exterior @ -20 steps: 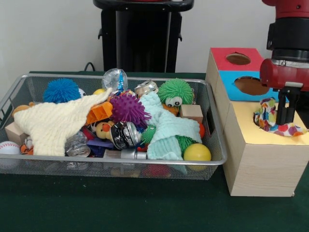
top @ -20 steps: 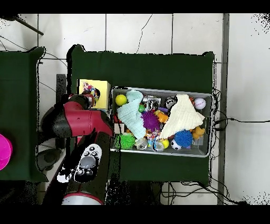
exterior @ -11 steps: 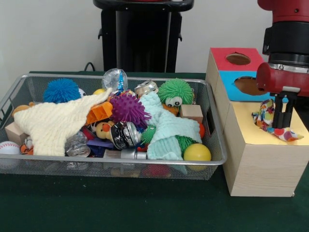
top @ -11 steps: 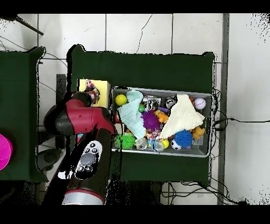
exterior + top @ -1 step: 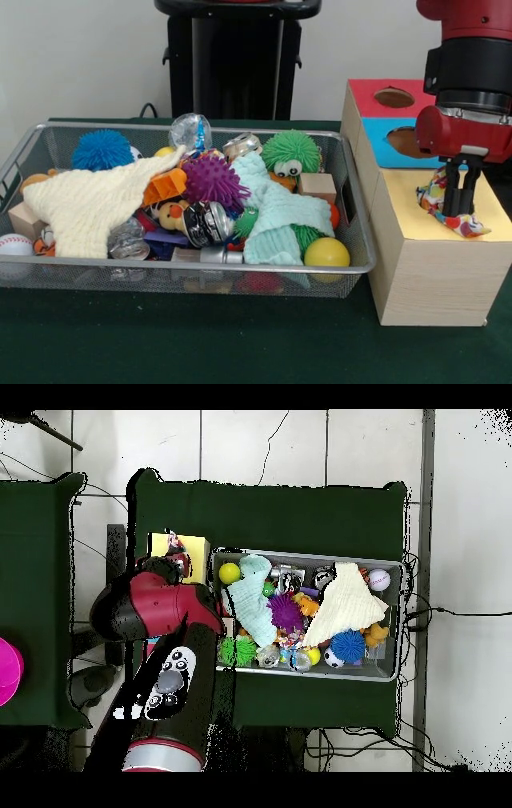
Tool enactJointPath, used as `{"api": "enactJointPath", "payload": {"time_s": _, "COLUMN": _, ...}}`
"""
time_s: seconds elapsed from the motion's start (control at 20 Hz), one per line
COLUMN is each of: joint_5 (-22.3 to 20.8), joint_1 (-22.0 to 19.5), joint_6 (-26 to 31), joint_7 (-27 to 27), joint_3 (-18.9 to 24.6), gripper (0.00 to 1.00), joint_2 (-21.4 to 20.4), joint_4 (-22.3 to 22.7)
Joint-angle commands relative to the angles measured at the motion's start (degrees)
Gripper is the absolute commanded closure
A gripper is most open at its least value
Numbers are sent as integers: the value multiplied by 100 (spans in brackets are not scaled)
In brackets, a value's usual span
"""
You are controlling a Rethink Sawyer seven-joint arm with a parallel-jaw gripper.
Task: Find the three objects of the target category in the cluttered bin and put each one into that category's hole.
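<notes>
A cloth with coloured spots (image 5: 434, 200) lies bunched on the yellow top (image 5: 412, 226) of the wooden hole box, covering the hole there. My gripper (image 5: 458, 214) stands upright in the bunch, its fingers close together and pinching the fabric. In the overhead view the same cloth (image 5: 177, 544) shows on the yellow top (image 5: 195, 549), while the red arm (image 5: 160, 609) hides the gripper. In the wire bin (image 5: 353, 200) a cream knitted cloth (image 5: 88, 204) lies at the left. A mint knitted cloth (image 5: 276, 216) is draped over toys at the right.
Behind the yellow section the box has a blue section (image 5: 384, 148) and a red one (image 5: 368, 92), each with a round hole. The bin also holds spiky balls, a yellow ball (image 5: 326, 252), cans and blocks. A black stand (image 5: 232, 56) rises behind the bin.
The gripper has shifted left and toward the camera over the yellow top, dragging the spotted cloth with it. The dark hole that showed beside the cloth is now covered.
</notes>
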Motion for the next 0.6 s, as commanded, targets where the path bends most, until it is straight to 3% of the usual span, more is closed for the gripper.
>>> {"api": "enactJointPath", "payload": {"time_s": 0.05, "joint_5": -588, "joint_1": -496, "joint_6": -185, "joint_7": 287, "joint_3": 340, "gripper": 100, "joint_2": 1225, "joint_4": 88}}
{"api": "enactJointPath", "payload": {"time_s": 0.6, "joint_5": -498, "joint_1": -528, "joint_6": -216, "joint_7": 500, "joint_3": 431, "gripper": 100, "joint_2": 1309, "joint_4": 149}}
